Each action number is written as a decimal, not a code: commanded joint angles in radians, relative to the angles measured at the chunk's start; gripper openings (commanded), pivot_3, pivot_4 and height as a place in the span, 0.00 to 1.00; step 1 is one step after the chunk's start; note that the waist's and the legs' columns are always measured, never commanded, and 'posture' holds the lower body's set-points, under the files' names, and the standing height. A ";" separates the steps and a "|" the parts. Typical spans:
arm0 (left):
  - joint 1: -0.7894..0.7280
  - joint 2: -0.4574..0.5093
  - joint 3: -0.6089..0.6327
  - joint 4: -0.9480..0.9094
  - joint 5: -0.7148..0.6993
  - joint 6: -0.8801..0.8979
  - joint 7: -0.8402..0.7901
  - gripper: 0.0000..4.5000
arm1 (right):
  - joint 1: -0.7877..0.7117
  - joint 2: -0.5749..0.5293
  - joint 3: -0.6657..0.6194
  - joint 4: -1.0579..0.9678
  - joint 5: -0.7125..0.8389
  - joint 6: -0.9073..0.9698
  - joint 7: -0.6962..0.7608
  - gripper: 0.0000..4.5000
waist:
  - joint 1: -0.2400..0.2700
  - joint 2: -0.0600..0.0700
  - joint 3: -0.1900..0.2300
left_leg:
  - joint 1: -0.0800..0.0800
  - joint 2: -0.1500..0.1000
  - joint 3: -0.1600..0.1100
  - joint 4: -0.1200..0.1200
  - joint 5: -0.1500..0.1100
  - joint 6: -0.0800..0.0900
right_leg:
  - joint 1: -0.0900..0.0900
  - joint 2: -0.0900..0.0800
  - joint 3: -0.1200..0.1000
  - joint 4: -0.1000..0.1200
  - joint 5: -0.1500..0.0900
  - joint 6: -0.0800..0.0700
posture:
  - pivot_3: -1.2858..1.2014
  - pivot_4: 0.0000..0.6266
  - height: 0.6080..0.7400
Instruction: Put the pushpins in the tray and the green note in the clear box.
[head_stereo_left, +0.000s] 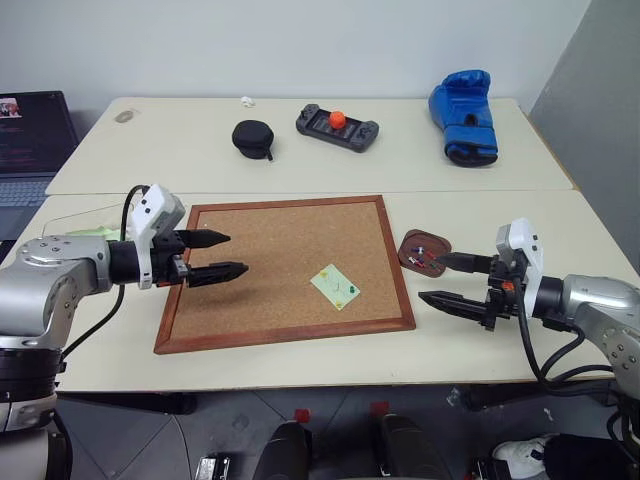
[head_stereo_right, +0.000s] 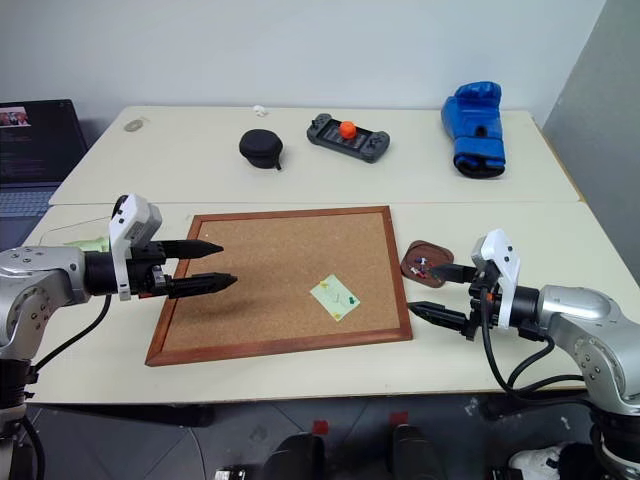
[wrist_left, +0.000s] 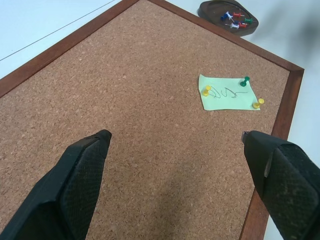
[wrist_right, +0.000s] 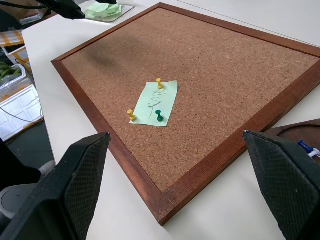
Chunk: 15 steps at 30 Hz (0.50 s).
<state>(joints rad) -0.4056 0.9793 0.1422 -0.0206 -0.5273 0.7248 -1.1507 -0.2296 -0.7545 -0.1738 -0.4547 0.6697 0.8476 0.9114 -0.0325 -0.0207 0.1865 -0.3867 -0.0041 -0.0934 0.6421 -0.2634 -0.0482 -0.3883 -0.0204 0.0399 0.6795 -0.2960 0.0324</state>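
The green note lies on the cork board, right of its middle. Three pushpins hold it down: a green one and two yellow ones. The tray sits just off the board's right edge with several pushpins inside. My left gripper hovers open over the board's left part, pointing toward the note. My right gripper stands open beside the tray, near the board's right frame. The clear box sits left of the board behind my left arm, with pale green papers in it.
On the far table lie a blue boxing glove, a game controller and a black round case. A laptop stands at the far left. The near table edge runs just below the board.
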 joint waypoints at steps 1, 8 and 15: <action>0.004 0.009 0.005 -0.020 0.003 -0.025 -0.012 0.99 | -0.004 -0.009 -0.015 -0.019 0.022 -0.009 -0.011 1.00 | 0.000 0.000 0.000 | 0.000 0.000 0.000 0.000 0.000 0.000 | 0.000 0.000 0.000 0.000 0.000 0.000 | 0.52 0.24 1.00; -0.016 0.012 0.002 -0.007 -0.007 -0.008 -0.019 0.99 | 0.008 -0.009 -0.012 -0.028 0.031 -0.010 -0.024 1.00 | 0.000 0.000 0.000 | 0.000 0.000 0.000 0.000 0.000 0.000 | 0.000 0.000 0.000 0.000 0.000 0.000 | 0.52 0.24 1.00; -0.016 -0.014 -0.003 -0.009 -0.001 -0.027 -0.018 0.99 | -0.004 -0.006 0.000 -0.020 0.031 -0.020 -0.031 1.00 | 0.000 0.000 0.000 | 0.000 0.000 0.000 0.001 0.000 0.000 | 0.000 0.000 0.000 0.001 0.000 0.000 | 0.52 0.24 1.00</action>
<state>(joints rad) -0.4054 0.9758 0.1408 -0.0209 -0.5262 0.7170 -1.1690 -0.2171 -0.7545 -0.1721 -0.4553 0.6879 0.8444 0.8845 -0.0326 -0.0207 0.1865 -0.3867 -0.0039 -0.0935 0.6428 -0.2633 -0.0482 -0.3883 -0.0200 0.0395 0.6801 -0.2960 0.0324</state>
